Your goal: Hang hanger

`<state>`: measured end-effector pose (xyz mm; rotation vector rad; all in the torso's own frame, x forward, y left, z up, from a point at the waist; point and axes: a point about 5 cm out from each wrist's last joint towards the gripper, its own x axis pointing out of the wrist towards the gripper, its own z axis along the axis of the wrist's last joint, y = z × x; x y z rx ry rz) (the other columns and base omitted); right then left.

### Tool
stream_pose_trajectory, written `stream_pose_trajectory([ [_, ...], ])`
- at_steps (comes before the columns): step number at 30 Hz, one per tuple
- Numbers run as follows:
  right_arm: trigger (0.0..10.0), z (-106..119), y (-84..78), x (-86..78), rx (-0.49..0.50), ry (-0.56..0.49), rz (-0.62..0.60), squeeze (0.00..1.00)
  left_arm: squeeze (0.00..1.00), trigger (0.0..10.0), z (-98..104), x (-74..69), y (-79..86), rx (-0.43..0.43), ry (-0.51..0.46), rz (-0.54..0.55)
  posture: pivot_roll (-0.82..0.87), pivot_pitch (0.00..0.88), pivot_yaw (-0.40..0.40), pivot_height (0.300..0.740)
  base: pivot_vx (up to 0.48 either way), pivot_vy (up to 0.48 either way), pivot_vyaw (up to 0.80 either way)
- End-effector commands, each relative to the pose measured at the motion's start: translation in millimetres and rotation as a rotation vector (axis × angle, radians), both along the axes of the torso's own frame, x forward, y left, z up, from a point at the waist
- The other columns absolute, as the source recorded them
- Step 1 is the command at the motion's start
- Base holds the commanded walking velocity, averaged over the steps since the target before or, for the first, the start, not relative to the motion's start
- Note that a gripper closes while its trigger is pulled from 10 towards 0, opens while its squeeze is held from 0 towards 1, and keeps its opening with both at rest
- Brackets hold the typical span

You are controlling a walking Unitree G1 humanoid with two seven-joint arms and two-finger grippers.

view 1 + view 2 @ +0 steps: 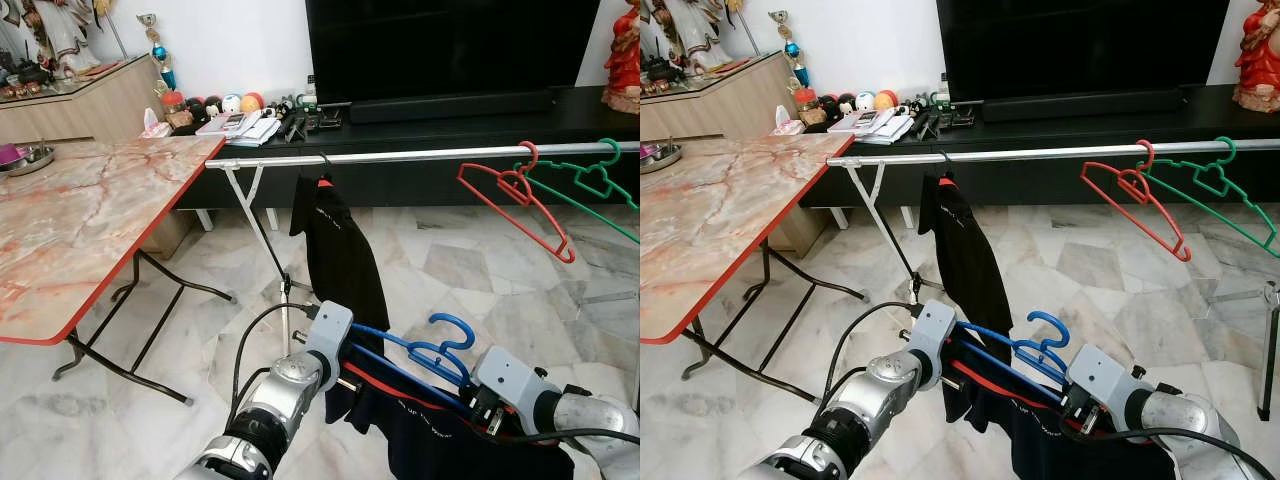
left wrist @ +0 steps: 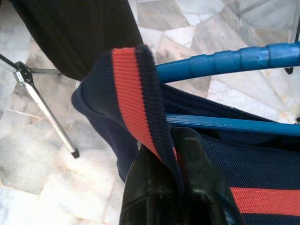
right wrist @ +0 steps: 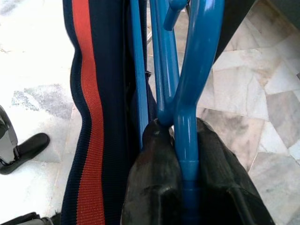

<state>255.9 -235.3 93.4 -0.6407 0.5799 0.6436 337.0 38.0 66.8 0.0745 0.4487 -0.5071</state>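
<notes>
A blue hanger (image 1: pixel 435 352) carries a navy garment (image 1: pixel 450 435) with a red stripe, held low in front of me over the floor. My left gripper (image 2: pixel 176 154) is shut on the garment's striped collar edge (image 2: pixel 133 93) at the hanger's left end. My right gripper (image 3: pixel 180 140) is shut on the blue hanger's right arm, beside its hook. Ahead runs the silver clothes rail (image 1: pixel 420 155), with a black garment (image 1: pixel 338 250) hanging from it, and a red hanger (image 1: pixel 515 195) and a green hanger (image 1: pixel 590 180) further right.
A marble-topped folding table (image 1: pixel 80 220) with a red edge stands at the left, touching the rail's end. The rail's stand leg (image 1: pixel 262 235) slants down to the tiled floor. A dark TV console (image 1: pixel 450 110) with clutter sits behind the rail.
</notes>
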Motion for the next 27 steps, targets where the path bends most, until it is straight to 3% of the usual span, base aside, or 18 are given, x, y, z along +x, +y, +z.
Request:
stream_pose_trajectory([
  [1, 10.0, 2.2, 0.4, 0.8, -0.019, -0.020, 0.010, 0.00, 0.00, 0.0, 5.4, 4.9, 9.7, -0.049, -0.010, 0.051, -0.06, 0.000, 0.127, 0.740, 0.000, 0.000, 0.00],
  [4, 10.0, -2.0, -6.8, -3.3, -0.041, 0.002, -0.011, 0.00, 0.00, 0.0, 11.8, 11.0, 18.8, -0.040, -0.042, 0.106, -0.06, 0.000, 0.126, 0.740, 0.000, 0.000, 0.00],
  [5, 10.0, -5.0, -13.4, -6.3, -0.071, 0.018, -0.028, 0.00, 0.00, 0.0, 11.4, 15.1, 31.2, -0.017, -0.038, 0.189, -0.06, 0.000, 0.126, 0.740, 0.000, 0.000, 0.00],
  [8, 10.0, -6.2, -17.8, -7.8, -0.092, 0.024, -0.042, 0.00, 0.00, 0.0, 10.5, 17.2, 40.6, -0.002, -0.037, 0.248, -0.06, 0.000, 0.127, 0.740, 0.000, 0.000, 0.00],
  [10, 10.0, -5.4, -20.4, -9.7, -0.089, 0.031, -0.045, 0.00, 0.00, 0.0, 9.0, 19.4, 54.5, -0.008, -0.036, 0.354, -0.07, 0.000, 0.127, 0.740, 0.000, 0.000, 0.00],
  [20, 10.0, 7.5, -21.6, -15.4, 0.012, 0.029, -0.020, 0.00, 0.00, 0.0, 3.2, 17.6, 62.0, 0.022, -0.012, 0.439, -0.07, 0.000, 0.126, 0.740, 0.000, 0.000, 0.00],
  [22, 10.0, 11.4, -16.9, -25.4, 0.079, 0.067, 0.053, 0.00, 0.00, 0.0, 2.2, 17.7, 65.6, 0.026, -0.010, 0.463, -0.07, 0.000, 0.126, 0.740, 0.000, 0.000, 0.00],
  [27, 10.0, 11.1, -14.7, -44.8, 0.122, 0.174, 0.156, 0.00, 0.00, 0.0, 1.6, 17.7, 67.3, 0.028, -0.004, 0.473, -0.07, 0.000, 0.126, 0.740, 0.000, 0.000, 0.00],
])
